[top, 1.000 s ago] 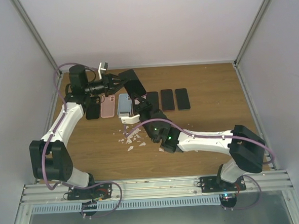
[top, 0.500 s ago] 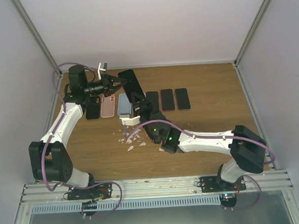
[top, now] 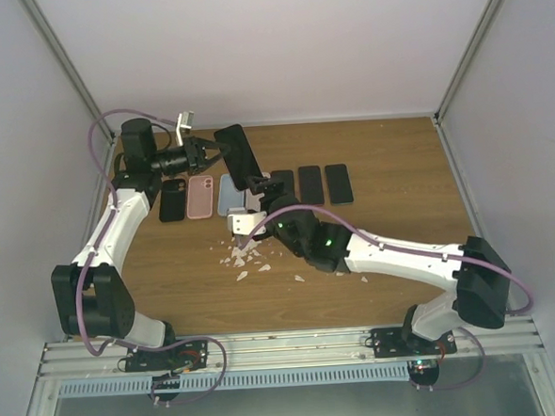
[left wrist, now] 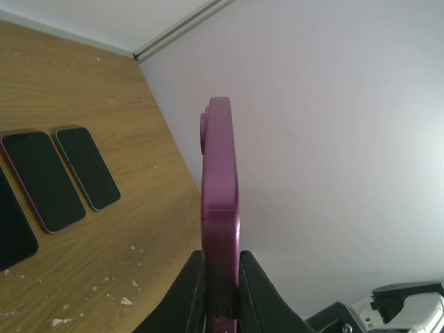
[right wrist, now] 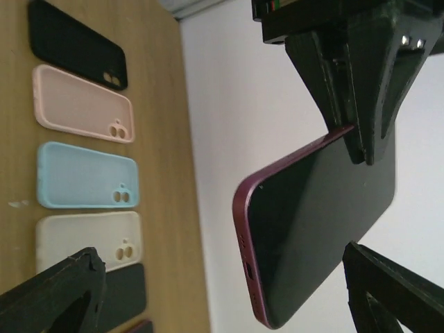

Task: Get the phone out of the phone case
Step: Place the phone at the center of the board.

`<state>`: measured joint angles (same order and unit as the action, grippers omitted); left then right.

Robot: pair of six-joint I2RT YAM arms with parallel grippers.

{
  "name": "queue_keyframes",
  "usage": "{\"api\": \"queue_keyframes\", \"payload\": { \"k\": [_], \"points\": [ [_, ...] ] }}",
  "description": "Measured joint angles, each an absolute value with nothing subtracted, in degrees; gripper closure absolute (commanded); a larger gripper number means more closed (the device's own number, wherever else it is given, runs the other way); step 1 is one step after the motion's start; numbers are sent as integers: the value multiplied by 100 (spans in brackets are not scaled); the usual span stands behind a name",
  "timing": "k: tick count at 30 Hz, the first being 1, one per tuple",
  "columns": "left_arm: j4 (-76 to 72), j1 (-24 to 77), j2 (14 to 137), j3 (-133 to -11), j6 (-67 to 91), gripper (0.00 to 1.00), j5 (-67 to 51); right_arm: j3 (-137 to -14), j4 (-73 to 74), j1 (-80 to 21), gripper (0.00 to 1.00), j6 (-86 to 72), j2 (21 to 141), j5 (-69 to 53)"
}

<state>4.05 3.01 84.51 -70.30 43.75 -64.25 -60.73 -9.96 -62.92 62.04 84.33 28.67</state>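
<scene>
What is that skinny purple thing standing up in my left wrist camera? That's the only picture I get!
Observer: It's a phone. The right wrist camera sees its flat side, a dark screen with a purple rim. The left end effector is shut on it, holding it in the air.
Kid: Is the other arm grabbing it too?
Observer: No. The right end effector is open, with the phone in front of it, not gripped.
Kid: Where are the empty cases?
Observer: Four lie in a row on the table: a black case, a pink case, a blue case and a white case.
</scene>
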Motion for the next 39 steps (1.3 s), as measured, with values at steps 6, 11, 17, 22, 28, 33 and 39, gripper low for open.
{"api": "queue_keyframes", "payload": {
  "k": [6, 11, 17, 22, 28, 33, 39],
  "points": [
    [405, 287, 8451, -7126, 3868, 100, -6532, -6702, 436, -5894, 5, 4993, 8208, 1684],
    [388, 287, 8451, -7135, 3522, 100, -6598, -7190, 1262, -5426, 7, 4095, 7975, 521],
    [54, 290, 8438, -7100, 3345, 100, -6799, -7609, 1772, -4703, 12, 3087, 7771, -864],
    [-425, 342, 8259, -6906, 3336, 100, -6984, -7942, 1962, -3927, 18, 2123, 7758, -2161],
    [-888, 565, 7996, -6860, 3332, 100, -7192, -8093, 1931, -3380, 27, 1057, 7762, -3387],
    [-1061, 915, 7826, -6860, 3221, 100, -7260, -8086, 1861, -3301, 39, 414, 7804, -4132],
    [-1107, 1162, 7745, -6858, 3055, 100, -7223, -7920, 1557, -3083, 51, -244, 7822, -4729]
  ]
}}
